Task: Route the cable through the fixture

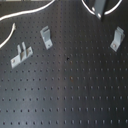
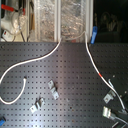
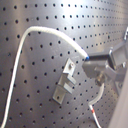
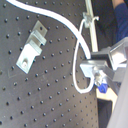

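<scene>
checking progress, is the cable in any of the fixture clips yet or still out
Out. In the first exterior view all three clips stand bare, and the cable lies apart behind them.

Black perforated board spans the bench. Behind it in second exterior view: clear plastic sheeting, cluttered gear at second exterior view's left.
</scene>
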You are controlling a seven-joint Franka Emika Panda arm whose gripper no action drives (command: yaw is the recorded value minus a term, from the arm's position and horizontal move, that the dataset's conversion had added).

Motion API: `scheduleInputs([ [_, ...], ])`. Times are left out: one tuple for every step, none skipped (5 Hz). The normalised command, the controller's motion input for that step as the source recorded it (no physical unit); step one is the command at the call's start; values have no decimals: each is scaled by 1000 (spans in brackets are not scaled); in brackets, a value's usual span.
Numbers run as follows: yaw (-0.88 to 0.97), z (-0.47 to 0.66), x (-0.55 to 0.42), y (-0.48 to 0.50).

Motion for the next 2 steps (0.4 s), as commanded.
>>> scheduleInputs([
  [-788, 149, -59, -40],
  [-11, 16, -4, -32],
])
